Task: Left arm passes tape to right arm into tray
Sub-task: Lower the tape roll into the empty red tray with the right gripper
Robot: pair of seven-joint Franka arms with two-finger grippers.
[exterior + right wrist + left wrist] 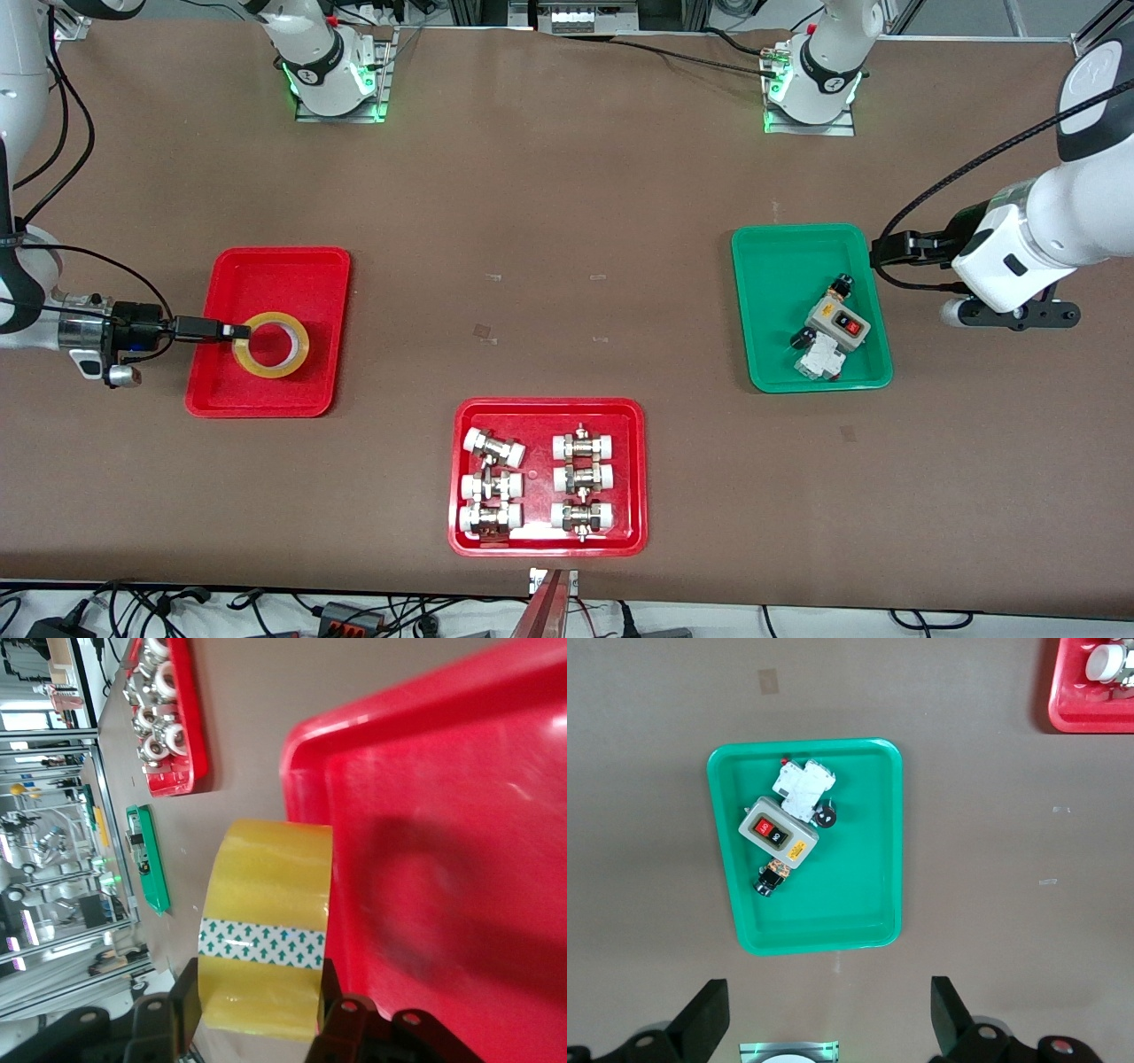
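Observation:
The yellow tape roll is held over the floor of the plain red tray at the right arm's end of the table. My right gripper reaches in from the tray's edge and is shut on the roll's rim. In the right wrist view the tape sits between the black fingers, well above the tray floor, where it casts a ring shadow. My left gripper is open and empty, beside the green tray at the left arm's end. In the left wrist view the left gripper shows bare table between its jaws.
A green tray holds a grey switch box and small parts; it also shows in the left wrist view. A wider red tray with several white-capped metal fittings lies nearer to the front camera, mid-table.

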